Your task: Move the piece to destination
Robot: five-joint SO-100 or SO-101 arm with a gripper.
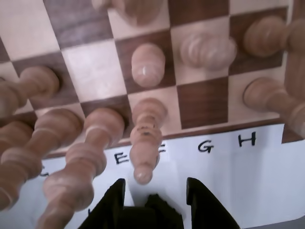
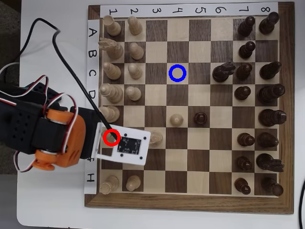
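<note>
In the wrist view the piece (image 1: 145,143), a slim cream bishop, stands upright on the light square above the letter F, its knobbed head towards the camera. My gripper (image 1: 156,185) is open, its black fingers (image 1: 116,191) on either side of the bishop's head and clear of it. From overhead the bishop is hidden under the white camera plate (image 2: 124,145) of the orange and black arm (image 2: 57,138). A red ring (image 2: 111,144) is drawn there. The destination, a blue ring (image 2: 184,73), marks the light square C4, which holds no piece.
Tall cream pieces (image 1: 95,143) crowd just left of the bishop and a cream pawn (image 1: 147,64) stands right behind it. More cream pawns (image 1: 207,50) sit to the right. Overhead, a cream pawn (image 2: 177,119) and a dark pawn (image 2: 200,117) stand mid-board; dark pieces (image 2: 245,71) fill the right.
</note>
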